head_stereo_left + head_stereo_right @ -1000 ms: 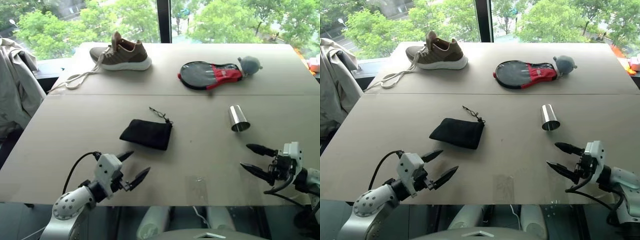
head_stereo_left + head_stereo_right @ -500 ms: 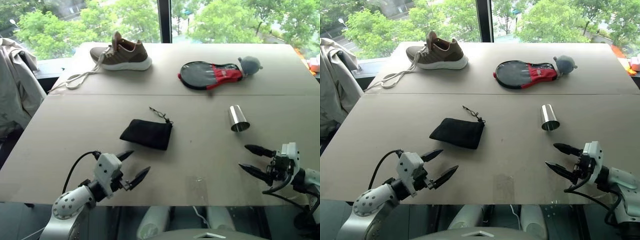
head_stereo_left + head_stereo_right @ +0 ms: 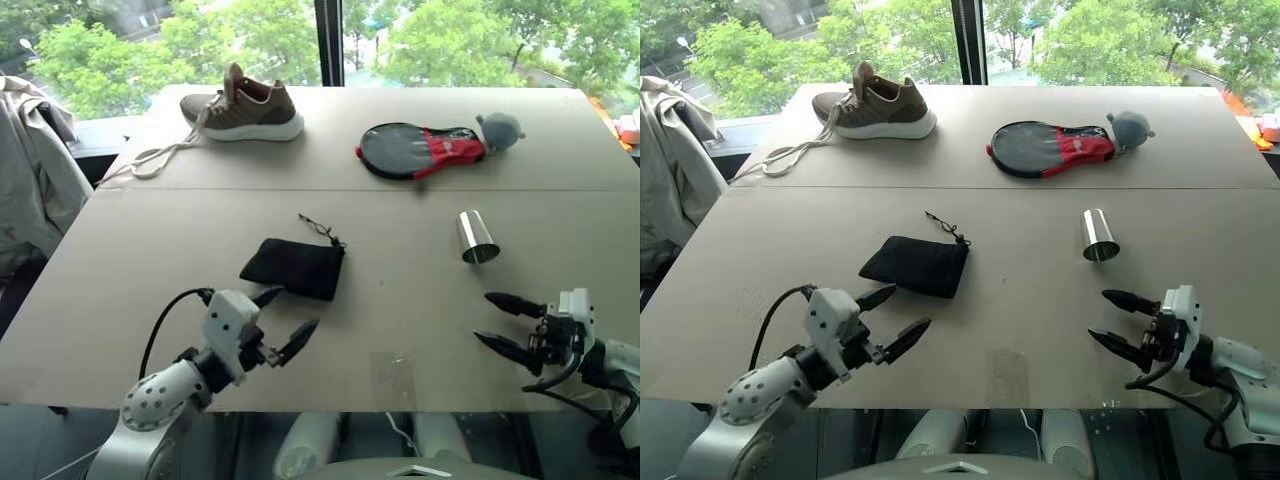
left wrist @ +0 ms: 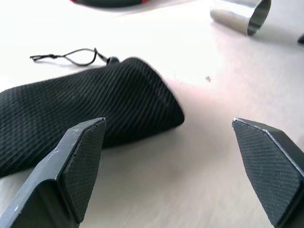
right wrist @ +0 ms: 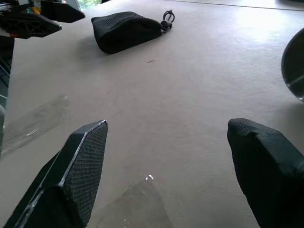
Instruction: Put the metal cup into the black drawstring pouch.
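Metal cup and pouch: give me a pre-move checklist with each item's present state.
1. Left gripper open and empty: ok.
2. Right gripper open and empty: ok.
3. Metal cup lying on its side on the table, free of both grippers: ok.
4. Black drawstring pouch lying flat just beyond the left gripper, untouched: ok.
5. Pouch mouth open enough for the cup: cannot tell.
6. Paddle case and shoe well away from cup and pouch: ok.

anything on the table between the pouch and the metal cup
Nothing: between the black drawstring pouch and the metal cup the table is bare in both eye views.
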Controlling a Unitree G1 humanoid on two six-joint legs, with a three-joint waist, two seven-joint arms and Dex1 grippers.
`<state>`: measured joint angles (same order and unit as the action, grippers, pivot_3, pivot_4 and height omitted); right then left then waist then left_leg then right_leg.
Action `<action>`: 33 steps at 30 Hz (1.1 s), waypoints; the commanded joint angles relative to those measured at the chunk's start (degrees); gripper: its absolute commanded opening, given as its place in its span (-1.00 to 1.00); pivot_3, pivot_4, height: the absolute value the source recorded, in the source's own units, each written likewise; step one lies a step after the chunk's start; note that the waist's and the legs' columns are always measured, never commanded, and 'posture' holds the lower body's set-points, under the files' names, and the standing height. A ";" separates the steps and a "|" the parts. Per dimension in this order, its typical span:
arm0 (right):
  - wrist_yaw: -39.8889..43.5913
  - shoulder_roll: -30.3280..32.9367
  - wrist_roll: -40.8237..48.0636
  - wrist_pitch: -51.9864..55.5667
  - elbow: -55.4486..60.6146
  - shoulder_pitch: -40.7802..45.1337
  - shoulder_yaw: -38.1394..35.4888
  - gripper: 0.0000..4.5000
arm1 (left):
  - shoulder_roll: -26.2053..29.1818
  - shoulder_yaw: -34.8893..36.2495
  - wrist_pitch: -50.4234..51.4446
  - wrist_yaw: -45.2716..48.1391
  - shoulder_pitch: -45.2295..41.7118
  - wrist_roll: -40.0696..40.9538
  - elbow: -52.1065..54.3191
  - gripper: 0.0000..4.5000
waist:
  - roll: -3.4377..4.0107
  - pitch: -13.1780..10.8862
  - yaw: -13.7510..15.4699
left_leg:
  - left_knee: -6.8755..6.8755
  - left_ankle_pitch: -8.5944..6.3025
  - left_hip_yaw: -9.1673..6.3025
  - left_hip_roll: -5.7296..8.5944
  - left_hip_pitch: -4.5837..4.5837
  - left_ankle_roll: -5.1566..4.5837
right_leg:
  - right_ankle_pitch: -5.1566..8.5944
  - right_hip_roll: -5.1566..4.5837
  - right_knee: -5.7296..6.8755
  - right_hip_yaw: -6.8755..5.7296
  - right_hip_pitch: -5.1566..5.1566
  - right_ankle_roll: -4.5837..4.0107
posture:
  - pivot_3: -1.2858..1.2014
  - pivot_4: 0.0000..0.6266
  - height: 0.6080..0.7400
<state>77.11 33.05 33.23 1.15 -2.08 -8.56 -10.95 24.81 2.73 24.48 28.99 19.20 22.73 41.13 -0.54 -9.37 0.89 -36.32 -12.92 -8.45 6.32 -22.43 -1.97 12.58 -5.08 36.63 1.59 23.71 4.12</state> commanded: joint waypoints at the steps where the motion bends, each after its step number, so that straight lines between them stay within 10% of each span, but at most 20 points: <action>1: 4.37 0.13 3.67 1.34 5.36 -1.93 1.71 0.80 | -3.21 -6.28 5.89 -8.57 -3.91 -3.52 5.10 0.97 | -0.01 0.00 0.09 | -0.01 0.03 -0.01 0.00 0.00 -0.04 | 0.00 0.01 0.00 -0.02 -0.01 0.00 | 0.03 -0.52 0.94; 10: 3.80 1.78 5.63 5.52 8.35 -1.42 1.49 0.80 | -5.66 -27.72 13.64 -29.42 -9.93 -37.48 2.48 0.97 | -0.07 -0.01 0.12 | -0.03 -0.06 0.09 0.01 0.02 0.07 | 0.00 0.08 0.00 0.06 -0.04 0.02 | 0.03 -0.52 0.94; 33: -2.19 -4.43 1.64 -1.91 11.72 -0.36 1.94 0.80 | -15.56 -19.59 15.27 -34.21 -11.64 -49.21 -4.79 0.97 | -0.09 -0.01 0.27 | -0.05 -0.08 0.03 0.00 -0.05 0.06 | 0.13 0.05 -0.01 -0.04 0.00 0.25 | 0.03 -0.52 0.94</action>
<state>75.50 28.69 35.99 1.93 9.84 -9.41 -8.77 8.91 -17.30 41.28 -5.17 7.60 -25.25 35.57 -0.64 -9.38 1.16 -36.37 -12.99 -8.42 6.33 -22.47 -1.91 12.70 -5.01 36.63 1.55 23.70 4.37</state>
